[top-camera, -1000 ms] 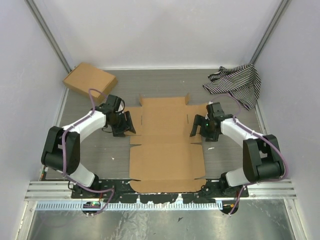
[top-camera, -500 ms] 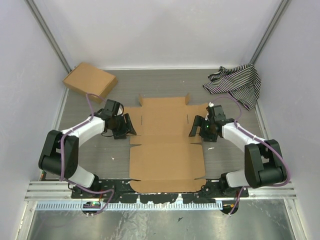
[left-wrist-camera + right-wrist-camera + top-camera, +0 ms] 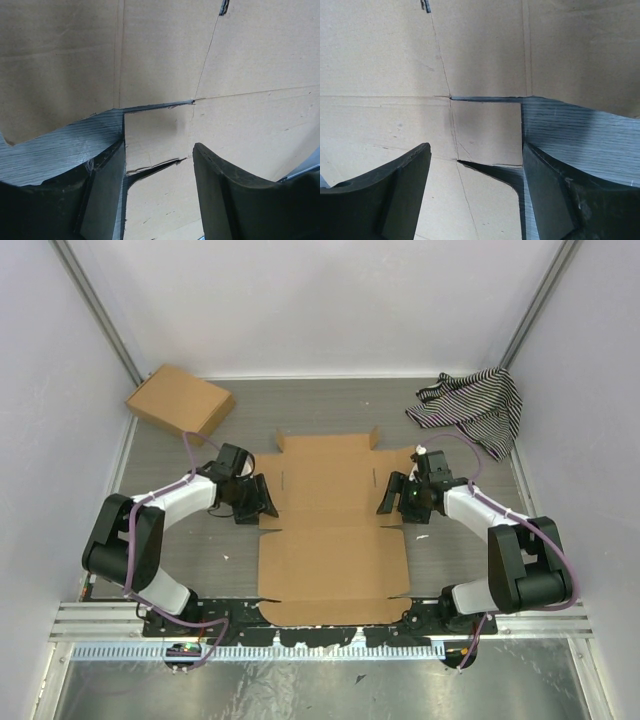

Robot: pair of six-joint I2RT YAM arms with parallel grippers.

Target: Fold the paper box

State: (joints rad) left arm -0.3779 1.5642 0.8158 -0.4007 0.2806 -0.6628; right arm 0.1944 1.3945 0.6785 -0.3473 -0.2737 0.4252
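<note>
Brown paper box (image 3: 330, 540), black-and-white striped cloth (image 3: 470, 410)

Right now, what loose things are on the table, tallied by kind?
Flat brown die-cut cardboard sheet: 1
Closed brown cardboard box: 1
Black-and-white striped cloth: 1
Total: 3

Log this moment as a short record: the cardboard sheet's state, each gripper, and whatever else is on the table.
paper box: unfolded sheet, spread open in the middle of the table
left gripper: open, at the sheet's left edge, fingers either side of the left side tab
right gripper: open, at the sheet's right edge, fingers either side of the right side tab
held: nothing
other items: formed cardboard box in the far left corner; striped cloth in the far right corner
</note>
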